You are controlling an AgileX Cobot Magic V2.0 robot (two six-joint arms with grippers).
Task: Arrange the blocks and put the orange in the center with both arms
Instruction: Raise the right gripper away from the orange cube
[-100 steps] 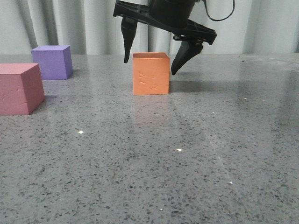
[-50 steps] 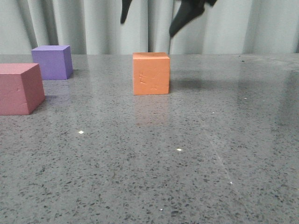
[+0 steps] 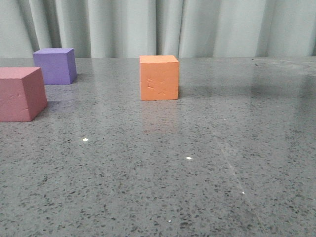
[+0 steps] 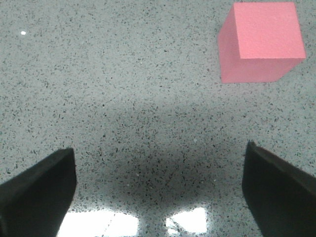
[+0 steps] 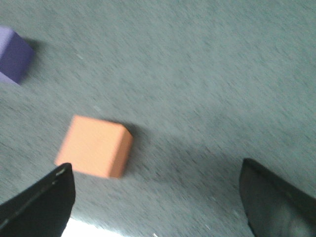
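The orange cube (image 3: 159, 77) stands alone on the grey table's middle, scuffs on its near face. The purple cube (image 3: 55, 65) sits at the back left and the pink-red cube (image 3: 20, 94) at the left edge, nearer the camera. No gripper shows in the front view. In the left wrist view my left gripper (image 4: 159, 185) is open over bare table, with the pink-red cube (image 4: 260, 42) well clear of its fingers. In the blurred right wrist view my right gripper (image 5: 157, 197) is open high above the table, the orange cube (image 5: 95, 146) below it near one finger, the purple cube (image 5: 14, 54) farther off.
Grey speckled table (image 3: 207, 148) runs back to a pale curtain (image 3: 197, 27). Bright light reflections lie on the surface under the left gripper.
The right gripper, which straddled the orange cube open a second ago, has risen up and sideways and left the front view. The orange cube stayed in place.
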